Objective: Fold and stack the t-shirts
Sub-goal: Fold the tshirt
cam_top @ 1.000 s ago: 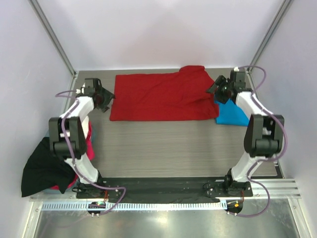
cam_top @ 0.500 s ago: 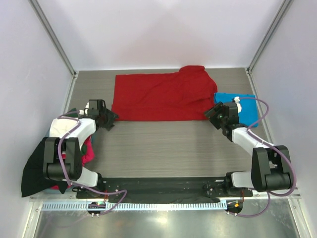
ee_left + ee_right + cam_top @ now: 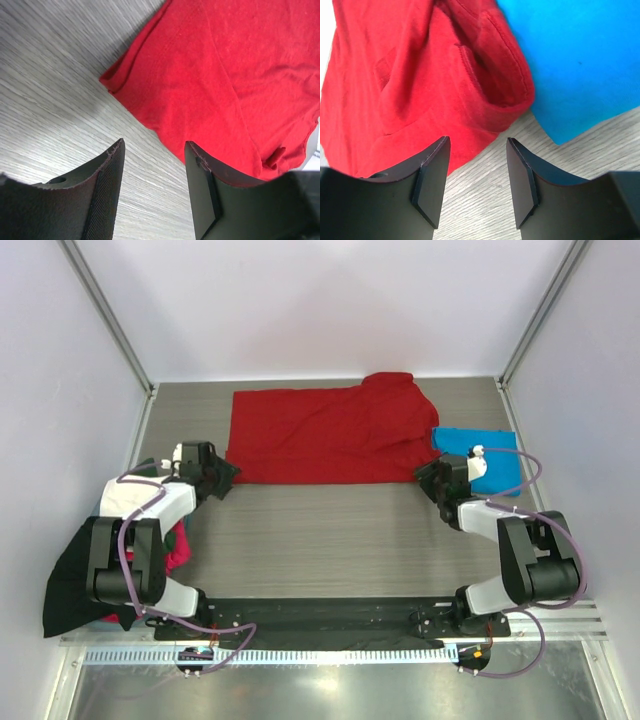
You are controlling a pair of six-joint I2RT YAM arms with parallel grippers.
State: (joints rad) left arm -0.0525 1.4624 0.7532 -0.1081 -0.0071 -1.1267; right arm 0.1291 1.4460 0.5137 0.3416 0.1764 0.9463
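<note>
Overhead, the red shirt [image 3: 320, 435] lies spread far on the desk [image 3: 330, 530], its right edge touching the blue shirt [image 3: 495, 462]. Left wrist: the left end effector [image 3: 154, 147] gapes empty beside the near-left corner. Right wrist: the right end effector [image 3: 477, 142] is likewise released; closing carelessly could pinch blue cloth with red.

In the top view, the right arm [image 3: 480, 515] covers the blue shirt's [image 3: 495, 440] lower left corner. The left arm [image 3: 150, 502] hides most of the magenta shirt [image 3: 179, 540] at left. Both wrist views cut the red shirt [image 3: 225, 75] off at the upper edge.
</note>
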